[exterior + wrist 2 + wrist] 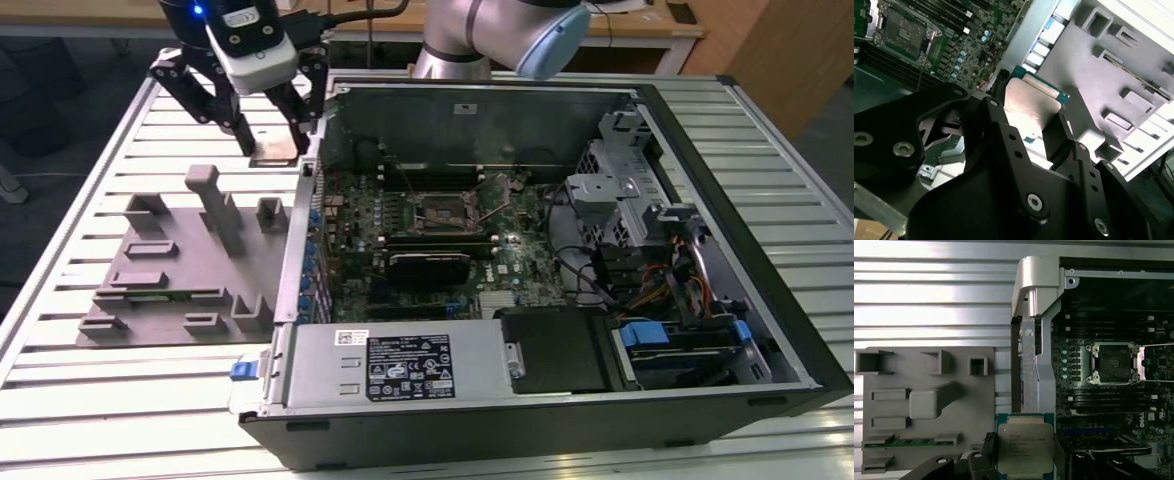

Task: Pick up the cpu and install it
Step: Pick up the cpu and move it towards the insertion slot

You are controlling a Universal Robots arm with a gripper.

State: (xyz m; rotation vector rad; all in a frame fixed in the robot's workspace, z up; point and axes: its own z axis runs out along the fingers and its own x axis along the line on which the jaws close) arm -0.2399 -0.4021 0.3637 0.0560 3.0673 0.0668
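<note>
**A:** What do we have in the gripper?

**B:** We have the cpu, clamped by two opposite edges between the black fingers, with its metal top plate turned up toward the first wrist camera. We judge the edge hold keeps the fingers off the plate and leaves the underside free to meet contacts.

**A:** Is it flat?

**B:** In the first wrist view it looks level and square-on, which is how we would want it for seating.

**A:** Where does that put us?

**B:** In the exterior view we hang above the slatted table, at a far corner of the open computer case, just outside its side wall. The grey fixture plate lies below us, toward the exterior view's left.

**A:** And the socket?

**B:** It is on the motherboard inside the case. It looks open with nothing seated in it, well apart from the chip. We judge the pick done and the install not yet.
</note>
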